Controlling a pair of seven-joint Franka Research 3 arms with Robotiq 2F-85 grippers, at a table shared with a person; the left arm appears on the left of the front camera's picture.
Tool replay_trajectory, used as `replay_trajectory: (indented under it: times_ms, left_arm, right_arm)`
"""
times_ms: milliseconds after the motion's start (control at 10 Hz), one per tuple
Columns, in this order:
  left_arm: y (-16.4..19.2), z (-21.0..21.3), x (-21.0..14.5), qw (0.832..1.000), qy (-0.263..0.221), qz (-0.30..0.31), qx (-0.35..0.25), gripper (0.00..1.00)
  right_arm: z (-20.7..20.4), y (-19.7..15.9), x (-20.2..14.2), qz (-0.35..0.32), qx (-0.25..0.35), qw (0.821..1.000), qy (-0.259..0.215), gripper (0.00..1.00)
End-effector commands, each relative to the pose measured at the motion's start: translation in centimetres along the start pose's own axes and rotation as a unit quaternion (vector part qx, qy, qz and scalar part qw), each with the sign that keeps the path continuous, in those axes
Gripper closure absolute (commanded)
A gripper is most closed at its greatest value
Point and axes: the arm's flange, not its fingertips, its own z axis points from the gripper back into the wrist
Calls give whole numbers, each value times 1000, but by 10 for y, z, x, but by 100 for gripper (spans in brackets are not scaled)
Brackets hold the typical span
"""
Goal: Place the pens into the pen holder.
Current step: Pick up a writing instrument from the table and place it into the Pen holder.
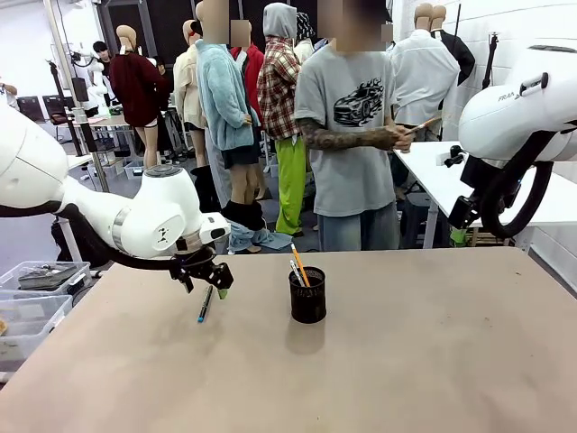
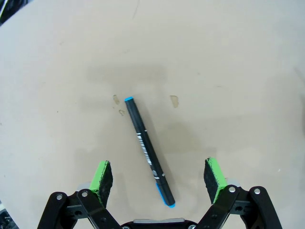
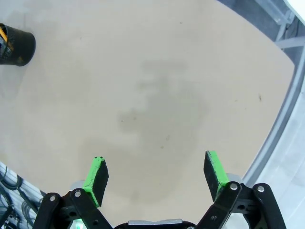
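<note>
**Front view:** fixed camera at the robot's edge of the counter, facing across it toward the person at the far side.

**Left wrist view:** close above the counter, looking down along the left gripper at the pen (also seen left of centre in the front view).

**Right wrist view:** higher up, looking down past the right gripper. The holder in its upper-left corner is shared with the front view.

The surface is a broad, plain tan top with a few faint marks. A dark pen with blue ends lies flat on it toward the robot's left. It is well apart from the black mesh pen holder, which stands upright near the middle.
</note>
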Motion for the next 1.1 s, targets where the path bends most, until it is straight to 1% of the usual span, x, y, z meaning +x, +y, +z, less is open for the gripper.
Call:
replay_trajectory:
  times_ms: [0,200,300,500,700,800,1000]
  left_arm:
    - [-2,-5,11,999,21,24,4,0]
    - [3,-19,16,999,40,30,0,0]
    - [3,-24,16,999,43,32,-1,8]
    - [5,-24,16,999,40,29,-8,48]
    - [6,-25,15,998,51,31,-4,88]
    - [6,-24,15,998,53,32,-6,100]
    - [7,-25,14,998,62,29,-8,100]
  right_arm:
    - [0,-1,-1,-1,-6,1000,2,0]
    - [0,-1,-1,-1,-6,1000,2,0]
    - [0,-1,-1,-1,-6,1000,2,0]
    - [0,-1,-1,-1,-6,1000,2,0]
    - [0,-1,-1,-1,-6,1000,2,0]
    - [0,-1,-1,-1,-6,1000,2,0]
    - [0,-1,-1,-1,-6,1000,2,0]
